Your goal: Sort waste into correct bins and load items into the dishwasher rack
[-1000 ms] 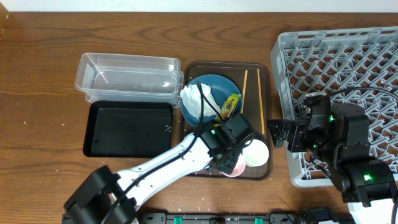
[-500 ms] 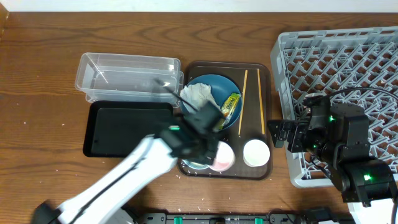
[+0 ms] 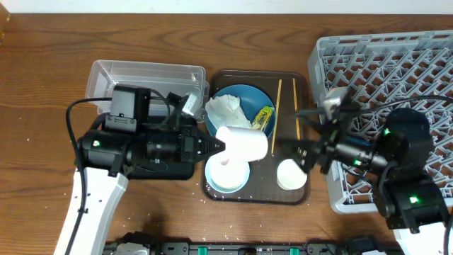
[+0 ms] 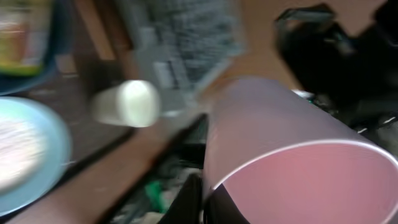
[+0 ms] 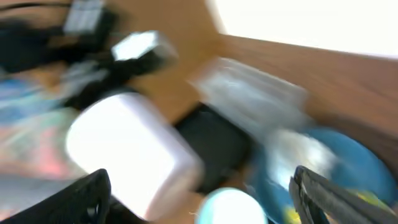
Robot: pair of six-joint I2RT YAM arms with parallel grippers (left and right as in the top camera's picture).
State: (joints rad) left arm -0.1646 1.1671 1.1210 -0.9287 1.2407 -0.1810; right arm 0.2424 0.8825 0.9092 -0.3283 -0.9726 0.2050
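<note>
Pink cup (image 3: 242, 144): held on its side in the air over the brown tray (image 3: 287, 85), clamped by the left gripper (image 3: 223, 146).
Right gripper (image 5: 200, 177): fingers spread wide, nothing held; set over the tray's right part, near the cup but apart from it.
Step in hand: prob. a hand-over of the cup, L to R, for the rack (judged, not seen).
Rack (image 3: 396, 67): at far right; no dish seen in the visible part, so nothing is taken as loaded yet.
White cup (image 3: 291, 174): upright on the tray, front right; not yet in the rack.
Bowl (image 3: 226, 177): on the tray, just below the held cup.
Plate (image 3: 251, 98): on the tray, w/ tissue (image 3: 226, 110) and wrapper (image 3: 263, 117) lying on it.
Chopsticks (image 3: 279, 106): two, laid side by side on the tray, right of the plate.
Clear tub (image 3: 145, 83): nothing seen inside.
Black tray (image 3: 170, 170): mostly hidden under the left arm; contents can't be told.
Rice: prob. the white heap in the bowl.
Done: nothing sorted or loaded, as far as shown; one cup off the tray, in the air.
Left: tissue, wrapper, rice to the bins; plate, bowl, both cups, chopsticks to the rack.
</note>
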